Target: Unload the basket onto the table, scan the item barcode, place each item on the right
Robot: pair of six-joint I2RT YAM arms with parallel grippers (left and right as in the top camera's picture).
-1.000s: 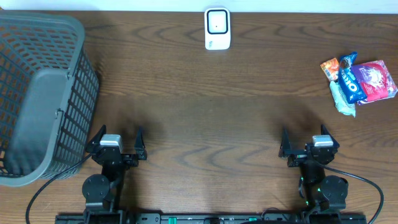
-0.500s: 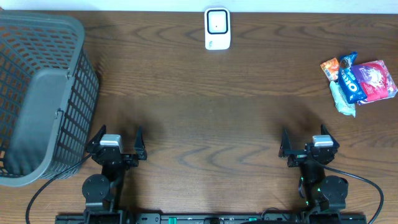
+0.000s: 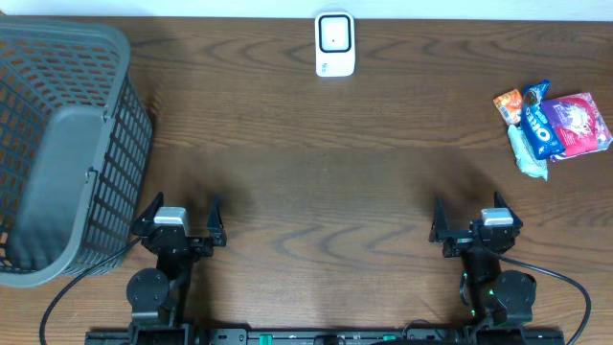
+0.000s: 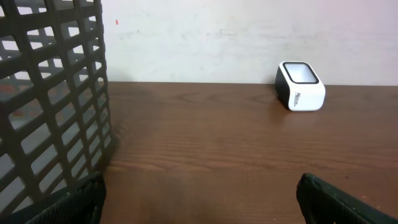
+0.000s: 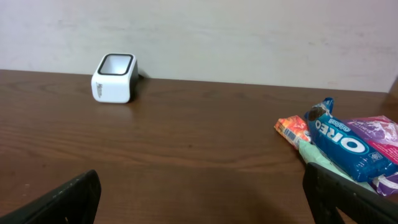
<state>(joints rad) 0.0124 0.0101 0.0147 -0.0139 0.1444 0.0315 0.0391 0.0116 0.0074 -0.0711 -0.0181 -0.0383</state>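
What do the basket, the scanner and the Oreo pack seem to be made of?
Basket: grey moulded plastic, matte, by its grid walls. Scanner: white hard plastic, smooth, with a glossy window. Oreo pack: thin shiny film, probably plastic, crinkled.

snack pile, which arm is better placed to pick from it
Right. The snack pile lies ahead of the right gripper on its side of the table; the left gripper sits across by the basket. Both are open.
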